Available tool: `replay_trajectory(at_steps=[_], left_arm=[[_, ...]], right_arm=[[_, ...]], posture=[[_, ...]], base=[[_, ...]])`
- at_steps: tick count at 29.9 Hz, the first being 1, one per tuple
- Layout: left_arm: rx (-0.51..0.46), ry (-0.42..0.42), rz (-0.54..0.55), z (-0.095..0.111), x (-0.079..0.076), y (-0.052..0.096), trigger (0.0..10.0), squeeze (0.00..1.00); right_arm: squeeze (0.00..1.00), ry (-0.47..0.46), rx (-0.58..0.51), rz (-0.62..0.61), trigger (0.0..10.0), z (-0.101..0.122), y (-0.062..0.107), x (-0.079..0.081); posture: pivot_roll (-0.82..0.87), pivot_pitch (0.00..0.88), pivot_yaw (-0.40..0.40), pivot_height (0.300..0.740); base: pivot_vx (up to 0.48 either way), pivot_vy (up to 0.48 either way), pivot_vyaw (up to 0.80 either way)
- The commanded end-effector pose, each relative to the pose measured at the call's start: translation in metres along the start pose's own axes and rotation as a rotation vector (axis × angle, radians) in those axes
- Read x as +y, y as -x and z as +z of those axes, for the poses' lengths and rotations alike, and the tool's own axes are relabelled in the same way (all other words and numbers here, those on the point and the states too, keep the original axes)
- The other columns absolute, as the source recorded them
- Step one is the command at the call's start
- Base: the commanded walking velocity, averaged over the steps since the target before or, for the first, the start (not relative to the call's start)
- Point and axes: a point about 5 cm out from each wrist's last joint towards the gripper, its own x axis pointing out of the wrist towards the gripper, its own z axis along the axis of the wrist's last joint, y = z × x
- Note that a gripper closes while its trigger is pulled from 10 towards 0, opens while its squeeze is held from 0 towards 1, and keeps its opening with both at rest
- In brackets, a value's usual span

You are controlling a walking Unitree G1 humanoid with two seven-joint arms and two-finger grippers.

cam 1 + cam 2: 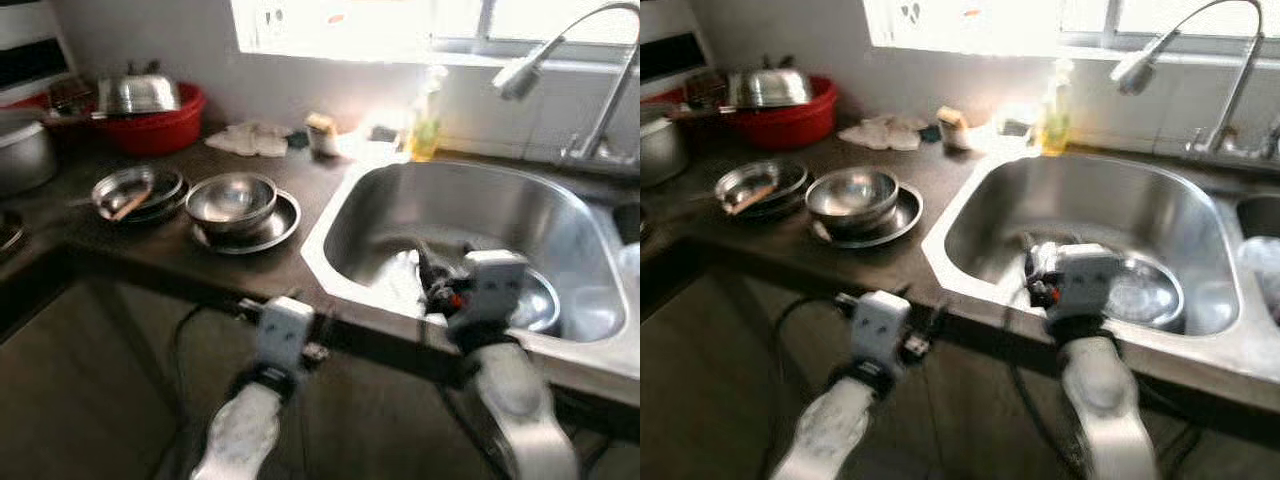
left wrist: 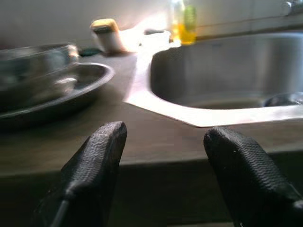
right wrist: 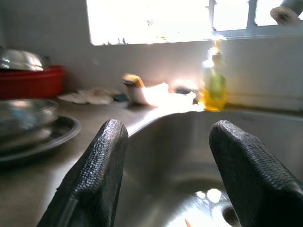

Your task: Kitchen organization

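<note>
**Right arm reaches over the sink**

The right gripper, fingers spread and empty, hangs over the stainless steel sink basin, with a round steel dish inside. The left gripper, also spread, waits at the dark countertop edge.

Red basin, yellow soap bottle, silver sink, dark counter

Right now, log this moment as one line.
right gripper: open, over steel sink | left gripper: open, before dark counter edge | holding: nothing
</note>
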Motion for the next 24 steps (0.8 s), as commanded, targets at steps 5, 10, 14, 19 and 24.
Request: replay_trajectory(at_steps=[5, 10, 14, 19, 24], left_arm=[[-0.017, 0.01, -0.025, 0.004, -0.007, -0.001, 10.0, 0.0], [-0.015, 0.007, -0.027, 0.002, -0.008, 0.0, 10.0, 0.0], [-0.015, 0.003, -0.028, 0.003, -0.008, 0.0, 10.0, 0.0], [-0.016, -0.041, -0.027, 0.002, -0.009, 0.001, 10.0, 0.0], [-0.009, -0.028, -0.017, 0.001, -0.008, 0.001, 10.0, 0.0]], right_arm=[[0.0, 0.002, -0.003, -0.008, 10.0, 0.002, 0.0, -0.006], [0.0, 0.013, -0.022, 0.007, 10.0, 0.006, -0.002, -0.005], [0.0, 0.016, -0.035, 0.009, 10.0, 0.009, -0.005, -0.008], [0.0, 0.029, -0.063, 0.009, 10.0, 0.016, -0.012, -0.016], [0.0, 0.031, -0.071, 0.021, 10.0, 0.019, -0.015, -0.017]], posture=[[0.19, 0.0, -0.036, 0.74], [0.19, 0.0, -0.032, 0.74], [0.19, 0.0, -0.035, 0.74], [0.19, 0.0, -0.039, 0.74], [0.19, 0.0, -0.038, 0.74]], base=[[0.0, 0.165, 0.0], [0.0, 0.0, 0.8], [0.0, 0.0, 0.8], [0.052, -0.142, 0.8], [0.269, -0.392, 0.8]])
